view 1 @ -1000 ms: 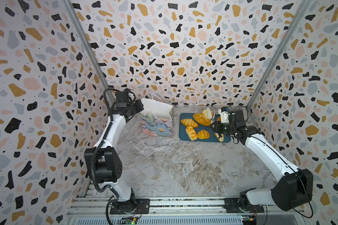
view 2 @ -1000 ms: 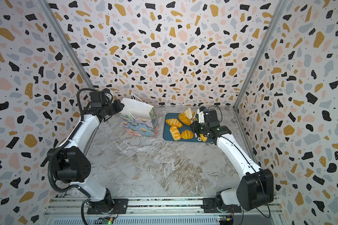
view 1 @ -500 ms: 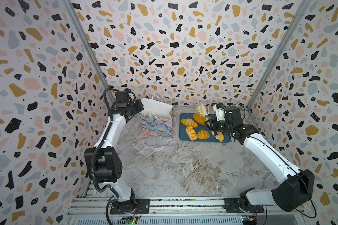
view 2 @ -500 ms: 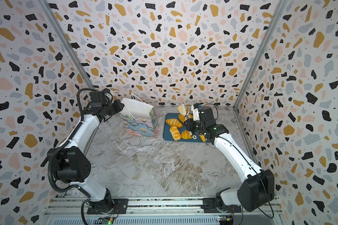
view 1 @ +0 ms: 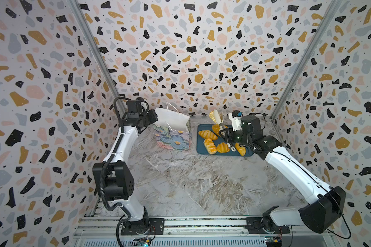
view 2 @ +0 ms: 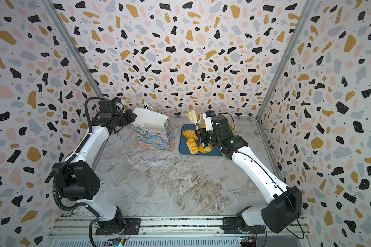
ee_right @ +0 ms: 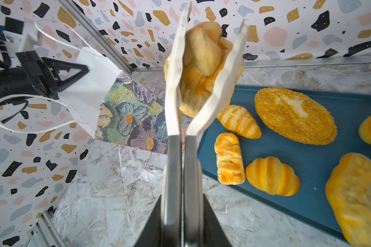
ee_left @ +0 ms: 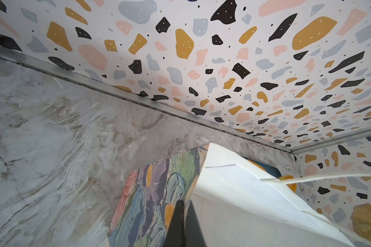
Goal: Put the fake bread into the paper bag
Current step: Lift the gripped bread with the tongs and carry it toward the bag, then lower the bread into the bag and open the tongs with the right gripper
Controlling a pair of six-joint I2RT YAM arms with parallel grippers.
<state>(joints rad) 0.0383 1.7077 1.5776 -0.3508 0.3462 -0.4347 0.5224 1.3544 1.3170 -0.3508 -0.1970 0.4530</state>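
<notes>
The paper bag (view 1: 172, 132) (view 2: 154, 136) stands upright with its white inside showing, left of the tray. My left gripper (view 1: 155, 119) (ee_left: 185, 213) is shut on its rim, one finger inside and one outside. My right gripper (view 1: 226, 135) (ee_right: 181, 198) is shut on the metal handles of tongs (ee_right: 174, 149). Their white tips pinch one fake bread (ee_right: 201, 64) (view 1: 213, 114), held in the air above the tray's far corner nearest the bag. Several more breads lie on the tray: a speckled loaf (ee_right: 293, 119), a croissant (view 1: 207, 134), a roll (view 1: 210, 145), a striped bun (view 1: 222, 147).
The dark-teal tray (view 1: 199, 149) (ee_right: 308, 162) lies flat just right of the bag, near the back wall. The bag's cord handles (ee_right: 30, 128) hang loose towards the left arm. Terrazzo walls close in the marble floor (view 1: 191, 181) on three sides.
The right arm has lifted the tongs with the bread up off the tray and swung them left, towards the bag. The left arm and the bag have not moved.
</notes>
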